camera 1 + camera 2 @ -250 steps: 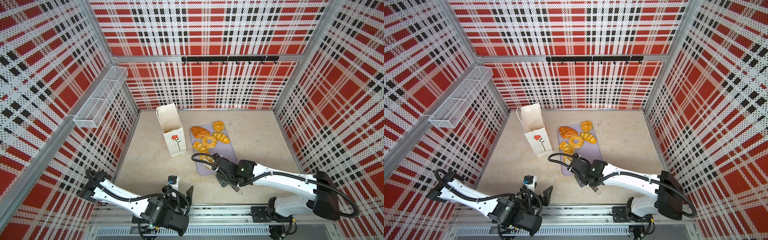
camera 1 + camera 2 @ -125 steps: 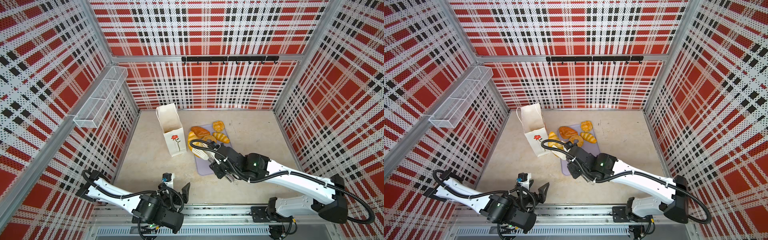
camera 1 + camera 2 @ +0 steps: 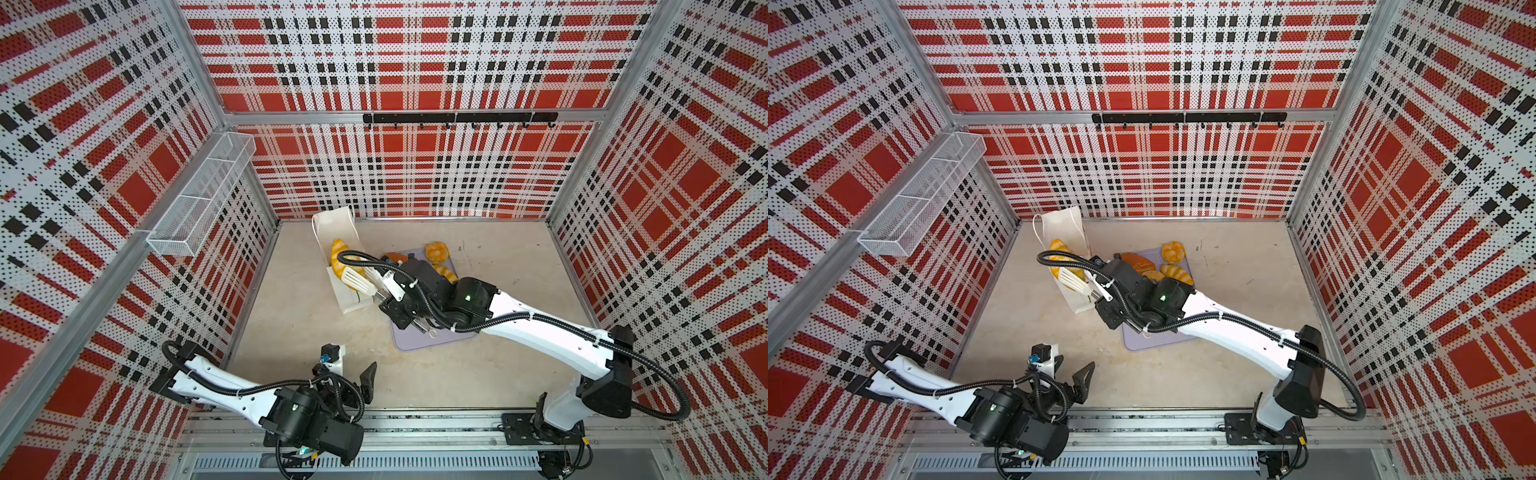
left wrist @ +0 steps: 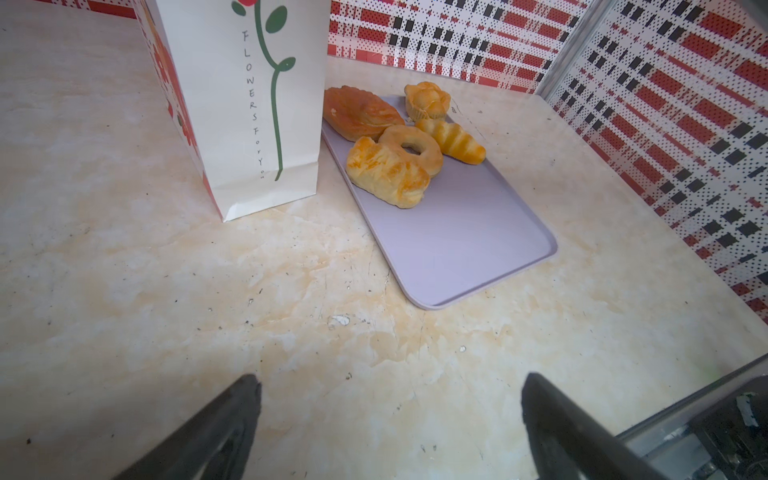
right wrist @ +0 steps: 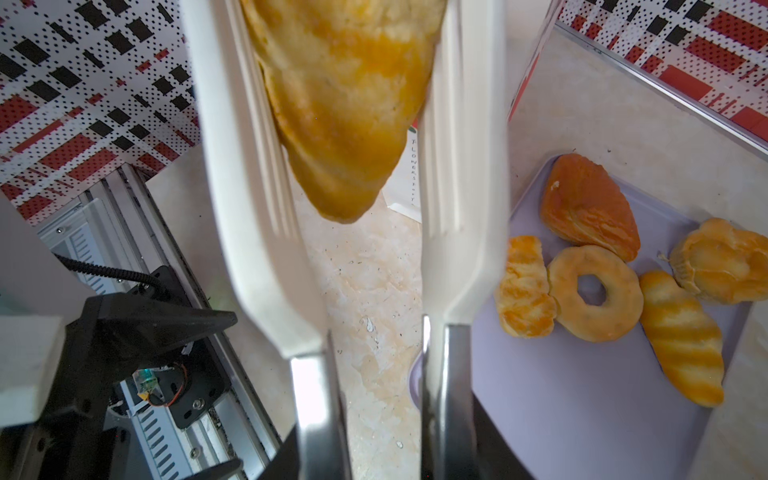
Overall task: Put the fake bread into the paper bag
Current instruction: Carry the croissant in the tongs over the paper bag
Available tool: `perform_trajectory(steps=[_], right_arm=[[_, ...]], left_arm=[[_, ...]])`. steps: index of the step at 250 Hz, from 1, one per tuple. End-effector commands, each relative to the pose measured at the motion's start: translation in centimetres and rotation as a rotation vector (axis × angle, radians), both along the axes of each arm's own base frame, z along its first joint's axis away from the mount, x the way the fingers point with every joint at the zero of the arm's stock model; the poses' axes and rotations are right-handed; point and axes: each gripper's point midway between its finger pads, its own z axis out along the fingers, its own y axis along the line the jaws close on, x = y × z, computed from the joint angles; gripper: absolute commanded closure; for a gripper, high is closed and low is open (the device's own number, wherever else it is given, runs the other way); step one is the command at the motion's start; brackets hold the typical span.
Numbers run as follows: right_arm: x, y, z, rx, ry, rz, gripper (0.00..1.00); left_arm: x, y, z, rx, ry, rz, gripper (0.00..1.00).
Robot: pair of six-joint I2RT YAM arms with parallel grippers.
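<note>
Red, black and white plaid panels walled in a beige marbled tabletop (image 3: 299, 324) that carried one white paper bag (image 4: 232, 124), standing upright, and one lilac tray (image 4: 457, 232) just beside it. Six pieces of fake bread showed. Five sat on the tray's far end: a dark oval loaf (image 4: 361, 112), a ring doughnut (image 4: 413, 149), a flaky square (image 4: 386, 172), a striped croissant (image 4: 453, 139) and a round bun (image 4: 428, 99). The sixth, a golden croissant (image 5: 345, 104), hung tip-down, pinched between the two white blades of one pair of tongs (image 5: 257, 208). The right arm stretched leftward across the tray, and the right end effector (image 3: 384, 291) was clamped on the tongs' metal shafts, holding that croissant over the bag's open mouth in both top views. The left arm lay low by the front rail, with the left end effector (image 4: 390, 380) spread wide and empty above bare tabletop. A second earlier the right end effector had been low over the tray's near part, where the golden croissant lay. It had since risen and swung over to the bag, while the left arm had hardly shifted.
</note>
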Motion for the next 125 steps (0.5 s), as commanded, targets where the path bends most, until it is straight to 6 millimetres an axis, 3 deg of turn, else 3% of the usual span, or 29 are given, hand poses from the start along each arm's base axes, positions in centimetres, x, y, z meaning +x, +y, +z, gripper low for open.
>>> perform_trajectory(steps=[1, 64, 125], right_arm=[[1.4, 2.0, 4.2, 0.112, -0.081, 0.032, 0.58], [4.7, 3.0, 4.5, 0.129, -0.072, 0.011, 0.58], [6.7, 4.0, 4.9, 0.135, -0.068, 0.012, 0.57]], left_arm=[[0.8, 0.5, 1.7, -0.015, -0.083, 0.028, 0.00], [1.9, 1.4, 2.2, 0.030, -0.116, 0.081, 0.01], [2.8, 1.8, 2.0, 0.045, -0.091, 0.095, 0.01]])
